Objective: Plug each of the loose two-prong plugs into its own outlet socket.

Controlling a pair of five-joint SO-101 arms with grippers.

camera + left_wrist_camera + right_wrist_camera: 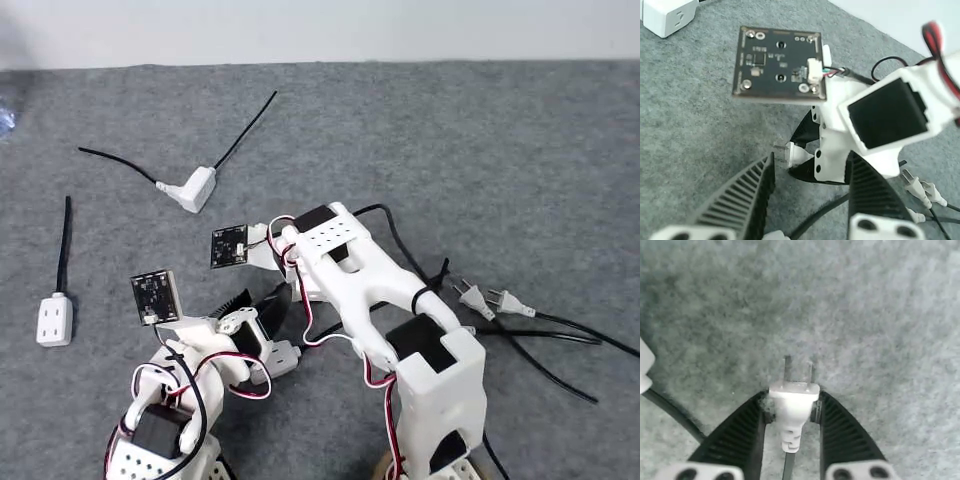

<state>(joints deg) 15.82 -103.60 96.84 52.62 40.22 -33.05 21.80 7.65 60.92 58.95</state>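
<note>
My right gripper (792, 399) is shut on a white two-prong plug (791, 407), low over the grey carpet, prongs pointing away from the wrist. The left wrist view shows this plug (791, 152) just beyond my open left gripper (810, 165), which holds nothing. Two more white plugs (468, 294) (505, 301) lie side by side on the right, each on a black cord. One white outlet socket (195, 188) lies at the back left with thin black cords. A second outlet socket (55, 320) lies at the left edge.
Black cords (545, 345) trail across the carpet to the right of the right arm's base (440, 400). The right arm's camera board (780, 62) hangs close in front of the left gripper. Open carpet (450, 150) stretches across the back and right.
</note>
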